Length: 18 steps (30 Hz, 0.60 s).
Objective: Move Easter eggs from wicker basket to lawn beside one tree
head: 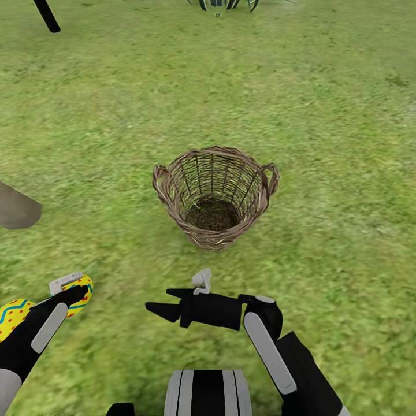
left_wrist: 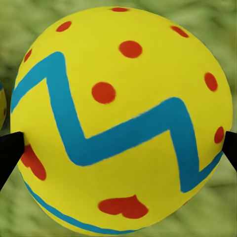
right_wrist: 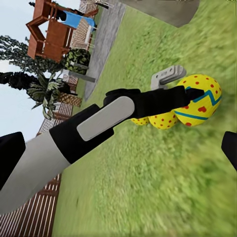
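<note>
Bright, flat, shadowless light; grass [left_wrist: 212,29] blurs behind the wrist views.

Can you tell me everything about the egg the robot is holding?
The egg is bright yellow with red dots, small red hearts and a blue zigzag band, smooth and shiny like painted plastic. The left gripper clamps it, one black fingertip on each side. In the right wrist view it sits just over the lawn, beside other yellow dotted eggs lying in the grass; whether it touches the ground I cannot tell.
</note>
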{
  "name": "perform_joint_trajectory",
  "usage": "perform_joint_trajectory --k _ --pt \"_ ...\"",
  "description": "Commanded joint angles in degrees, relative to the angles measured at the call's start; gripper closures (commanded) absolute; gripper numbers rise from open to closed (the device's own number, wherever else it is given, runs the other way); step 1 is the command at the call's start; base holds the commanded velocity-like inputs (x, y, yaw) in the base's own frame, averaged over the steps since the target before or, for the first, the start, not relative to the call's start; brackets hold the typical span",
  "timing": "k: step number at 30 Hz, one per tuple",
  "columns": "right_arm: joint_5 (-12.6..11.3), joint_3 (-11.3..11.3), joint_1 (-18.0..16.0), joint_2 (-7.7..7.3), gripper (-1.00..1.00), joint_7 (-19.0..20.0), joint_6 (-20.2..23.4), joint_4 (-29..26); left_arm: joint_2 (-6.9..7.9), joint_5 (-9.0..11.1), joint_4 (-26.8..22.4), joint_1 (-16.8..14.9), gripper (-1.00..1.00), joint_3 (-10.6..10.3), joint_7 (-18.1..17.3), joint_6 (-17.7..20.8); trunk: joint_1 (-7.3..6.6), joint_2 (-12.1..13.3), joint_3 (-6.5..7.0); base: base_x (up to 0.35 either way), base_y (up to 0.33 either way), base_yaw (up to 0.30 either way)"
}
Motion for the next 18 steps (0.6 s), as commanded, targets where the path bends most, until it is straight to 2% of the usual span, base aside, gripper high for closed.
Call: perform_joint_trajectory --k 1,12,16,18 --pt "-0.2 -0.3 0.0 -0.01 -1.00 0.0 0.4 -0.1 0.07 0.5 -0.1 0.0 1.00 -0.2 0.5 0.1 0.02 0.0 -0.26 0.000 0.000 0.000" --pt "-0.2 -0.8 0.2 0.02 -1.00 0.0 0.4 -0.1 0.07 0.6 -0.1 0.0 1.00 -0.1 0.5 0.1 0.04 0.0 -0.48 0.000 0.000 0.000" --pt "-0.3 -1.3 0.2 0.02 -1.00 0.0 0.4 -0.1 0.07 0.6 -0.1 0.0 1.00 -0.1 0.5 0.1 0.15 -0.1 -1.36 0.000 0.000 0.000" --pt "-0.3 -1.4 0.2 -0.03 -1.00 0.1 0.4 -0.1 0.07 0.5 -0.1 0.0 1.00 -0.1 0.5 0.1 0.15 -0.1 -1.36 0.000 0.000 0.000"
